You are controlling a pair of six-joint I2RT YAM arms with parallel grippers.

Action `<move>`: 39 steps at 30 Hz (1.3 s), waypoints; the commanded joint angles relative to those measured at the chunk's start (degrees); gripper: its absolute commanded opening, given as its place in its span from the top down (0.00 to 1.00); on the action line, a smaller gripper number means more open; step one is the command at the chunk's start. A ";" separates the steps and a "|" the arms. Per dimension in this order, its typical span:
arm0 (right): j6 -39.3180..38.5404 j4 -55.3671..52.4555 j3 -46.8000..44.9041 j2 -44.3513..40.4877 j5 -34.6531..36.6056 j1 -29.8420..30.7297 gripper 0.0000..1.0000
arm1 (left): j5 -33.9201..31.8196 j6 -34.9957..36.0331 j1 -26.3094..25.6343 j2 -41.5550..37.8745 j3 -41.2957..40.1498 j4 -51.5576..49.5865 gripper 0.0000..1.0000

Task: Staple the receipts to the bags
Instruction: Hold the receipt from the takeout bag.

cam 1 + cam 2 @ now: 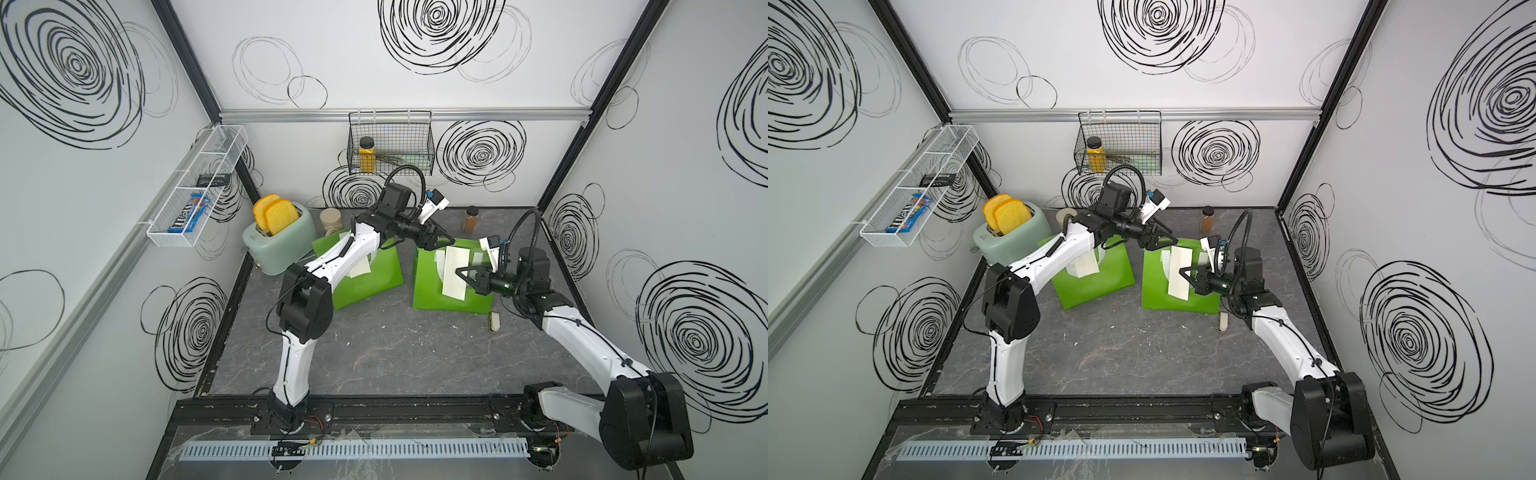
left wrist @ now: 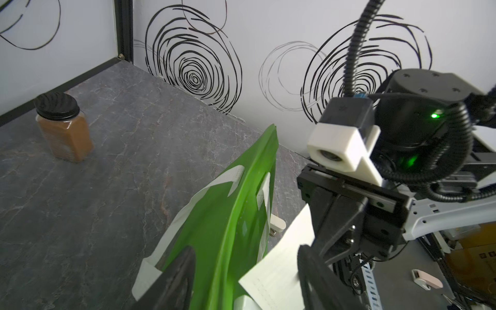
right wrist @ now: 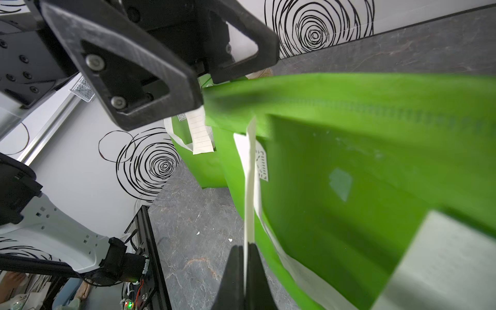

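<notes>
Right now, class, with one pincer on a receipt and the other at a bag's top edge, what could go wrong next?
1. The right pincer pinches the receipt by a thin edge; the slip may slide out or crease.
2. The left pincer stands open around the top edge of the bag, so the floppy fabric may sag away.
3. The small beige object, probably the stapler, lies untouched while both pincers are busy.
</notes>
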 commanded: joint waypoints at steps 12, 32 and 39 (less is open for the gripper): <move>-0.06 2.91 3.12 3.36 -3.72 -0.58 1.00 | -0.17 1.97 -1.23 -2.37 -6.49 2.30 0.46; 1.42 1.21 0.41 3.36 -0.32 -0.71 1.00 | -0.27 0.81 -1.58 -4.79 -8.72 4.02 0.58; 2.02 1.59 -0.36 3.62 -1.11 -0.71 1.00 | 0.11 0.97 -1.74 -4.82 -8.72 3.82 0.61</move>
